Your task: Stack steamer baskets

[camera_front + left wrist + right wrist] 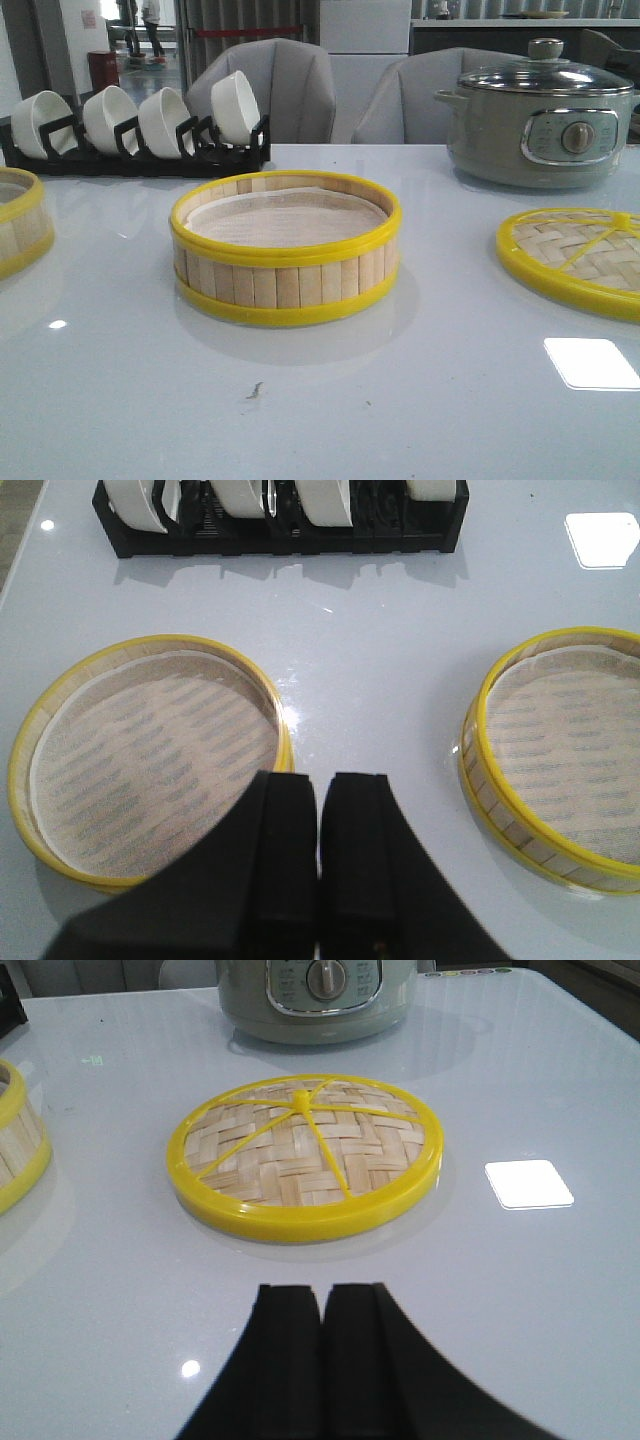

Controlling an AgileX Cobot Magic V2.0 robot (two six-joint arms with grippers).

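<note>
Two steamer baskets (285,250) upright, open sides up

The white table (420,410) carries two steamer baskets (285,248) (18,228) — lid (580,258), pot (540,125), bowl rack (135,152).

left gripper (320,865) and right gripper (322,1360) both hang over the table, jaws nearly shut.

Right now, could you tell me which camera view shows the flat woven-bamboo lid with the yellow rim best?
The right wrist view shows the flat woven-bamboo lid whole, with weave and spokes clear. The front view cuts it off at the right edge; the left wrist view misses it.
</note>
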